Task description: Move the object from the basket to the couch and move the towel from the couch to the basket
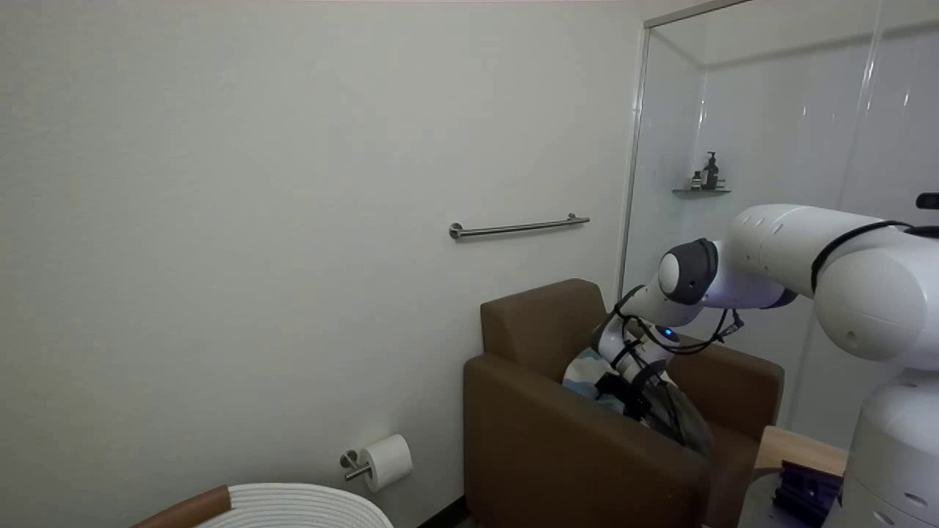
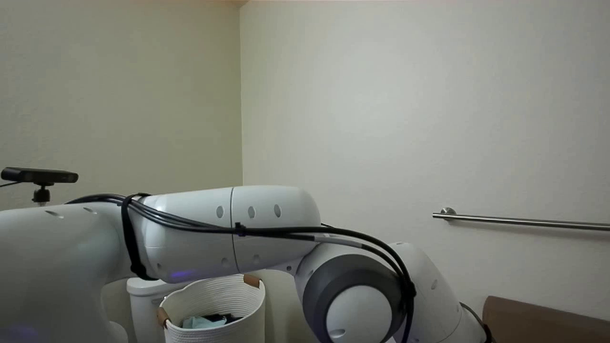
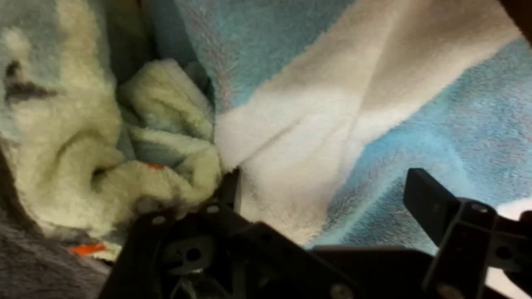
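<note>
My gripper (image 3: 326,187) is spread over the towel (image 3: 357,112); object (image 3: 85,199) right beside it on the couch (image 1: 565,440)

In the wrist view my fingers (image 3: 430,203) stand wide apart, with the towel's blue and white pile filling the gap. The tip at the left of that view sits right where the object's folds meet the towel's white band; can't tell whether it touches either. Other tip is in front of a blue patch, contact unclear too.

Object: pale green folds bunched at the left of the wrist view, orange spots on it, dark grey pile in the lower left corner. In an exterior view I get its grey side on the seat, toward the front; towel is nearer the backrest, partly hidden behind the gripper.

The basket (image 2: 248,328) shows in both exterior views, apart from the couch. In an exterior view I can see pale blue-green cloth (image 2: 205,322) and something dark (image 2: 231,318) in it.

In an exterior view my arm (image 2: 276,209) crosses the lower half, leaving just the top of the couch's back at the edge. Toilet roll (image 1: 389,462) on the wall between basket and couch.
</note>
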Available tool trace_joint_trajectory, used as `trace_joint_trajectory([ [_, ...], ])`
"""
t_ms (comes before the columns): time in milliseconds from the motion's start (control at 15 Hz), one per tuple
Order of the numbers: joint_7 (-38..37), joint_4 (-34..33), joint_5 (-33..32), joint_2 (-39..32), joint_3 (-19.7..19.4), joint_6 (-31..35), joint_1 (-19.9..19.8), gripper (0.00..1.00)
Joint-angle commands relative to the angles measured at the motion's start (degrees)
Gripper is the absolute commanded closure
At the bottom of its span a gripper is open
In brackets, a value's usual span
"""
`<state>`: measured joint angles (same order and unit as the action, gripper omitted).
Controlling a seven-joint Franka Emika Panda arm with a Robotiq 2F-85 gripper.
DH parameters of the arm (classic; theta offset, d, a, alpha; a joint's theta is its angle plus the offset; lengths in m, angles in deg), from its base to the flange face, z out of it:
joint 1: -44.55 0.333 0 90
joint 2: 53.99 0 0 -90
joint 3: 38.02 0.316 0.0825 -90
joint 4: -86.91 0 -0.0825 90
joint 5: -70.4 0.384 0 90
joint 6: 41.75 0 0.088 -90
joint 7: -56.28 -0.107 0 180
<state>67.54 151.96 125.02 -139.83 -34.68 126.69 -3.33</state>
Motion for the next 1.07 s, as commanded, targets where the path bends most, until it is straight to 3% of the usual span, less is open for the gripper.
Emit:
trace_joint_trajectory([
  [0, -9.93, 0.15, -4.32, -0.05, -3.97, -5.78, 1.24, 0.00],
  [533, -9.17, -0.14, -4.32, -0.02, -0.93, -1.29, -0.05, 0.00],
  [600, -9.23, 0.05, -4.53, -0.02, -1.20, -0.60, 0.26, 0.09],
  [667, -9.38, 0.14, -4.78, -0.02, -1.45, -0.34, 0.44, 0.26],
  [1000, -10.01, -0.01, -5.61, -0.02, -1.87, -1.59, 0.22, 0.61],
])
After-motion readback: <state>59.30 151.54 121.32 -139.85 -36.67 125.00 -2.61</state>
